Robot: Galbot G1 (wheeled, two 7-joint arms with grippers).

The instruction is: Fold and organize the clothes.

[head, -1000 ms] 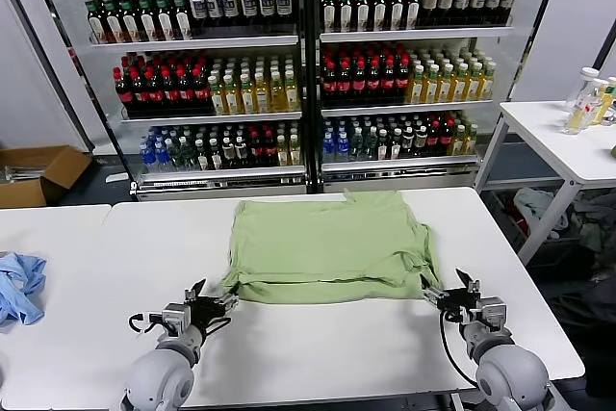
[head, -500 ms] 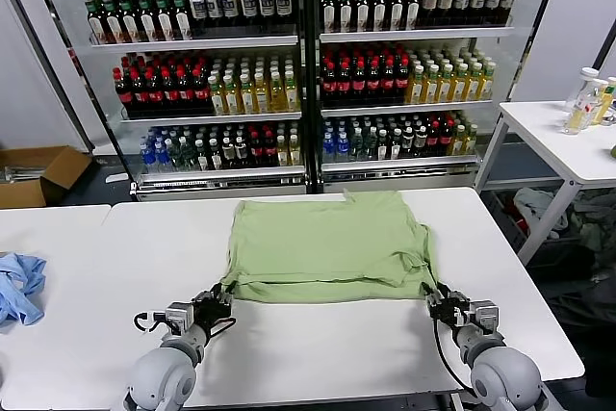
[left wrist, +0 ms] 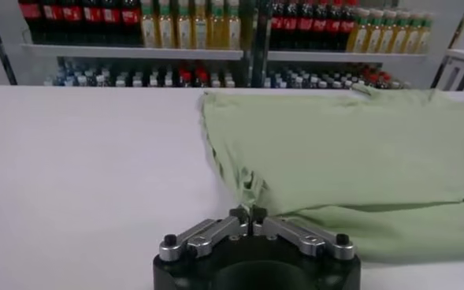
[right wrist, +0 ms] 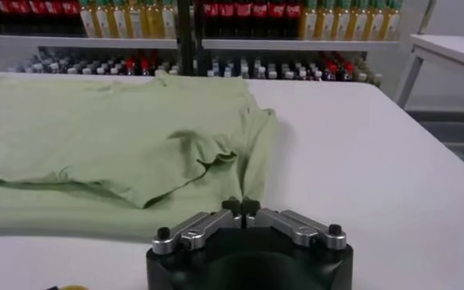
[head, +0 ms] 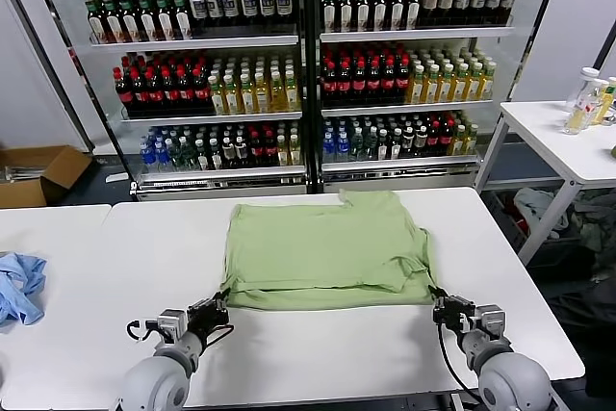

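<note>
A: Both grippers have pulled back toward the robot since a second ago, and the shirt's near edge has come with them; its front hem now lies closer to the near side of the table.

B: Where does the shirt sit now?

A: The light green shirt [head: 327, 252] lies flat on the white table [head: 318, 353], roughly in the middle, folded into a wide rectangle with its collar end toward the drinks shelves [head: 308, 64].

B: And the left gripper?

A: The left gripper [head: 218, 309] is at the shirt's near left corner. In the left wrist view its fingers [left wrist: 239, 214] are pressed together on a puckered bit of the green hem, so it is pinching the shirt.

B: The right one?

A: The right gripper [head: 436, 300] is at the near right corner. Its wrist view shows the fingers [right wrist: 233, 206] closed tip to tip right at the edge of the fabric, gripping the hem where a folded flap lies on top.

B: Anything else on the tables?

A: A crumpled light blue cloth [head: 19, 288] lies on the neighbouring table to the robot's left, well apart from the shirt, and a cardboard box [head: 38, 172] sits on the floor beyond it
</note>
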